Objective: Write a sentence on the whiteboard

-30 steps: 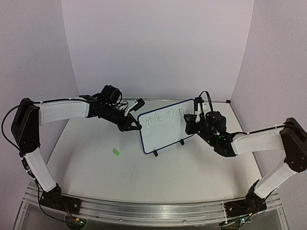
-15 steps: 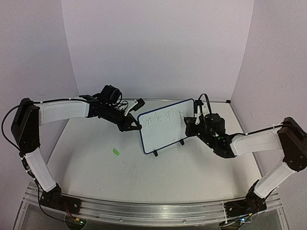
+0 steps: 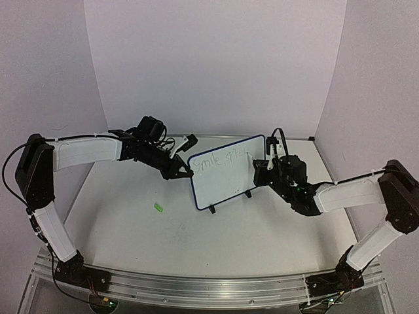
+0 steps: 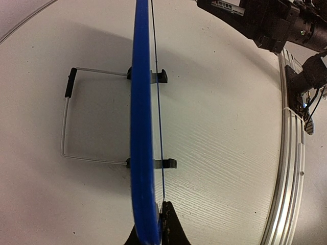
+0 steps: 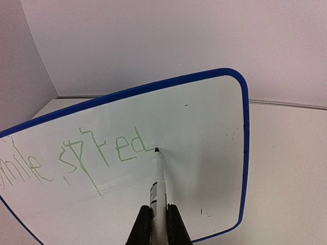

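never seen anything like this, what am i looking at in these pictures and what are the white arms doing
These are two robot arms bolted at the table's near edge, each ending in a two-finger gripper. The wide picture comes from a fixed camera above and behind them; the other two come from cameras on the wrists. The left gripper is shut on the side edge of a small blue-framed whiteboard standing on the table. The right gripper is shut on a marker, whose tip touches the board at the end of the green sentence. A small green scrap also lies on the table.
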Controlling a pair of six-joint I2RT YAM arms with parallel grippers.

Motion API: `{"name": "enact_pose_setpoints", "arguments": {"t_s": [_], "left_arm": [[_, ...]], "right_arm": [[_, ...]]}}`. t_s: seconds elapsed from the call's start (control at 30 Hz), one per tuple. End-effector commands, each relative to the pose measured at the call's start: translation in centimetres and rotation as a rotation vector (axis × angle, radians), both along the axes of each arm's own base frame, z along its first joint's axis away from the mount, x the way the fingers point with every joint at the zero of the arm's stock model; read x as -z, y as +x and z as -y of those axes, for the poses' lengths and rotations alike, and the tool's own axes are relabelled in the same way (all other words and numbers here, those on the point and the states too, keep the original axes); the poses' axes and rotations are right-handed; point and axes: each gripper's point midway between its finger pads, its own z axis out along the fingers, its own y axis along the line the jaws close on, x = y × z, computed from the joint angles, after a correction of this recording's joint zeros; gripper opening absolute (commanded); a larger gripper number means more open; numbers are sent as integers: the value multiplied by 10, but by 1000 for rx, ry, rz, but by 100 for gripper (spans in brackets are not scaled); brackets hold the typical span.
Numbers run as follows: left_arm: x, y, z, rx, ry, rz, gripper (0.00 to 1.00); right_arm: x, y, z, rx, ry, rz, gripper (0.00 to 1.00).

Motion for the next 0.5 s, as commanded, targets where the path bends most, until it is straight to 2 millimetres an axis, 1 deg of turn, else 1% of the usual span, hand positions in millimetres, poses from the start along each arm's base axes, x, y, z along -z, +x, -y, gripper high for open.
{"name": "enact_pose_setpoints", "arguments": {"t_s": [0.0, 0.1, 0.23, 0.47], "left_arm": [[20, 1, -7, -13, 88, -18, 0], [20, 2, -7, -17, 90, -15, 0], [19, 2, -8, -20, 92, -12, 0], [19, 2, -8, -19, 92, -14, 0]], "right_arm": [[-22, -3, 9, 20, 35, 50, 0], [-28, -10, 12, 10, 58, 61, 0], [-29, -18, 18, 9, 86, 56, 0], [-37, -32, 22, -26, 129, 59, 0]]}}
